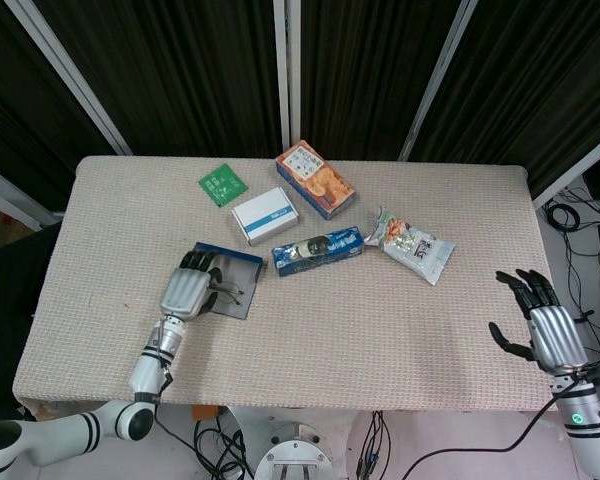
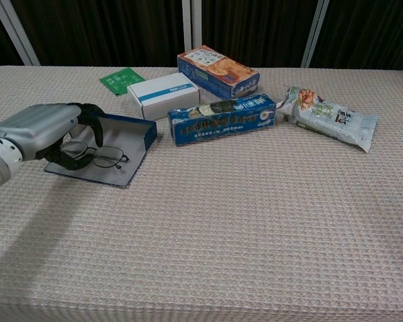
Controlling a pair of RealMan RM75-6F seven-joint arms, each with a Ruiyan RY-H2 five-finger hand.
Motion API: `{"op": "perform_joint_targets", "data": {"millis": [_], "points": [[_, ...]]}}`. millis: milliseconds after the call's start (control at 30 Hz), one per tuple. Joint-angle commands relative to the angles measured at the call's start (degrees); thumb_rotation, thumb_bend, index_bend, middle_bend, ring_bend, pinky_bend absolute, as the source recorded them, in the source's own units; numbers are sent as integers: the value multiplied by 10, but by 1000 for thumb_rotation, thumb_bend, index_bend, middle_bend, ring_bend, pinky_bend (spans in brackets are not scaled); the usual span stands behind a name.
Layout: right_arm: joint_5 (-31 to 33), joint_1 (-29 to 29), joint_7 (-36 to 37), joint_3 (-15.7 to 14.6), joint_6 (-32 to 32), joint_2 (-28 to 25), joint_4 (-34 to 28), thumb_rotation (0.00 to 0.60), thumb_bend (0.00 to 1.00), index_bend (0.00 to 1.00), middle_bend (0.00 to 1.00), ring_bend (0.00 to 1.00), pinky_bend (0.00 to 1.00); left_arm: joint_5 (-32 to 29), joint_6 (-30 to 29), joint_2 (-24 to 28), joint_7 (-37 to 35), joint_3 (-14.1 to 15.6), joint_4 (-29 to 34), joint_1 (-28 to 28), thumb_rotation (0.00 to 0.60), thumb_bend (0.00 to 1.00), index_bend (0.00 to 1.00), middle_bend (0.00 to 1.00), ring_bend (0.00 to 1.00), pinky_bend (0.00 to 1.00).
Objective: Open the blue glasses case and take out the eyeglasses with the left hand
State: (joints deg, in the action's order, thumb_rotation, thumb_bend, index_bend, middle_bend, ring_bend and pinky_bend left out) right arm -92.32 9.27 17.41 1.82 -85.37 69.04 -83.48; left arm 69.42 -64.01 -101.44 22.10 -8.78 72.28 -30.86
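Left hand [image 2: 43, 131] curled over eyeglasses [image 2: 101, 157], inside open glasses case [image 2: 131, 144]

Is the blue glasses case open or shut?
Open: the glasses case lies flat, the eyeglasses exposed inside under the left hand.

This looks like a robotics lab set up for recording. A bench [image 1: 380, 320] under a beige woven cloth stands before black curtains [image 1: 180, 70] hung between pale metal posts [image 1: 287, 70]. Loose cables [image 1: 570, 215] trail on the floor beside it, more wiring [image 1: 380, 440] hangs under its front edge, and assorted packaged goods lie on top like test props.
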Motion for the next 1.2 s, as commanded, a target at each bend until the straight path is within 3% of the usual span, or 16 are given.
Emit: {"op": "perform_joint_targets", "data": {"millis": [33, 367, 733, 867, 1033, 1200], "points": [[0, 0, 1, 0, 0, 0, 0, 600, 296, 135, 218, 69, 110, -1, -1, 0, -1, -1, -2, 0, 600, 384, 438, 120, 89, 116], [-1, -2, 1, -1, -2, 0, 0, 600, 296, 135, 218, 69, 110, -11, 4, -2, 10, -1, -3, -2, 600, 384, 449, 121, 89, 116], [-2, -4, 1, -1, -6, -2, -1, 600, 296, 135, 218, 69, 110, -13, 7, -2, -2, -1, -7, -1, 600, 413, 575, 171, 89, 116], [-3, -4, -1, -1, -6, -3, -3, 600, 296, 135, 218, 69, 110, -10, 3, 0, -12, -1, -3, 2, 600, 470, 625, 210, 90, 117], [-4, -3, -3, 0, -5, -4, -6, 600, 295, 135, 218, 69, 110, -9, -2, 15, -17, 3, 20, 9, 600, 527, 640, 216, 90, 117], [-6, -2, -5, 1, -8, -5, -7, 600, 295, 135, 218, 69, 110, -3, -20, 59, -5, 18, 91, 28, 600, 535, 641, 216, 90, 117]]}}
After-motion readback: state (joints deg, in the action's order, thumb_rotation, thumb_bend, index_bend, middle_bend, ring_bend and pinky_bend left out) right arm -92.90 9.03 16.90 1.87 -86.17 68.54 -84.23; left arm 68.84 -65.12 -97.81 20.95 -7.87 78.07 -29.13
